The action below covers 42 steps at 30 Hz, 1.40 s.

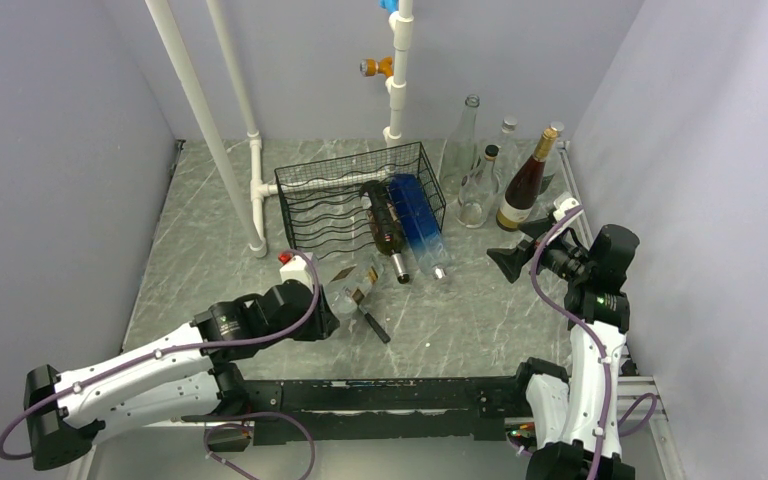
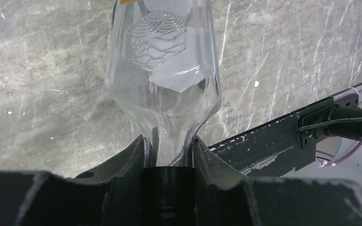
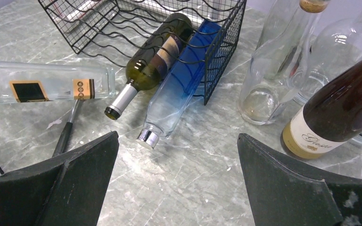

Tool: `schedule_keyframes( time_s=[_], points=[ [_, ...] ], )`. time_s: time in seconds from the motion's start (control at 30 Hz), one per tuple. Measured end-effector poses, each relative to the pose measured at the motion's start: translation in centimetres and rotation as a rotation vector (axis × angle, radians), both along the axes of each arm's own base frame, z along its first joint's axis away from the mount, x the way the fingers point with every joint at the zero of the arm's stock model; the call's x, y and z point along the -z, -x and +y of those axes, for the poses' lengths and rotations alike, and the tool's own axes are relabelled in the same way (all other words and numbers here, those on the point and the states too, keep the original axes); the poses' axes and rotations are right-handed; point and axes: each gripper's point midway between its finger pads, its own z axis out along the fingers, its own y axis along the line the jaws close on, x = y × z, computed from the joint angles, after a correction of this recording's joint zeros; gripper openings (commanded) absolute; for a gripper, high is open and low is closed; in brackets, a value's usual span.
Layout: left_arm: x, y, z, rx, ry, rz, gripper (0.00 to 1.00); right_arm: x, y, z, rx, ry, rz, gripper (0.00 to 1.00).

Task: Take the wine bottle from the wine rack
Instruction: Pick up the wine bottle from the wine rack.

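On the counter (image 1: 210,250), grey w/ marble-like veining, the wine rack (image 1: 330,205) is sitting toward the back: a black wire-mesh box w/ wavy wire tiers. Two bottles are lying in its right end, necks poking out the front: a dark green bottle (image 3: 153,61) w/ silver cap and a glossy blue bottle (image 3: 181,84) fading to clear.

The clear wine bottle (image 1: 353,285) is held up outside the rack, just in front of it. It is smooth glass w/ black-and-orange labels and an embossed net pattern near the shoulder.

The left tool (image 2: 172,146) is clamping its neck, jaws narrow, one pad per side. The right tool (image 3: 176,139) is standing wide and holding nothing, near the upright bottles (image 1: 473,190).

Step in hand (est.): carrying the bottle.
- Be keeping the bottle level; the neck is tapering and slick, so the grip may be creeping.
- Be watching the black-handled item (image 3: 65,136) under the bottle; the bottle may be rocking on it if set down there.
- Once the bottle is set down, be opening slowly and retracting along the neck axis.
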Motion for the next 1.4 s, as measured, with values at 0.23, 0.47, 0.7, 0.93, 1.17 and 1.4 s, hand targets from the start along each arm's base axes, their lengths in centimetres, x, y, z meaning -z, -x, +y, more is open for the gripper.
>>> schedule_keyframes(
  time_s=[0.23, 0.47, 0.7, 0.93, 1.17, 1.4],
  points=[
    [-0.4, 0.2, 0.0, 0.028, 0.005, -0.015, 0.0, 0.1, 0.0, 0.1, -0.013, 0.0, -0.001, 1.0],
    [-0.4, 0.6, -0.3, 0.062, 0.008, -0.006, 0.0, 0.2, 0.3, 0.6, -0.056, -0.002, -0.005, 1.0],
    [-0.9, 1.5, -1.1, 0.125, 0.007, 0.027, 0.0, 0.9, 1.2, 1.6, -0.146, -0.01, 0.006, 1.0],
    [-1.6, 2.7, -1.1, 0.186, -0.004, 0.066, 0.0, 2.2, 2.2, 2.9, -0.252, -0.012, 0.051, 1.0],
    [-2.1, 3.7, -1.1, 0.237, -0.018, 0.101, 0.0, 1.9, 3.4, 5.0, -0.402, 0.062, 0.034, 1.0],
    [-2.8, 4.6, -1.5, 0.289, -0.021, 0.141, 0.0, 2.0, 4.9, 6.8, -0.602, 0.195, -0.033, 1.0]
  ],
)
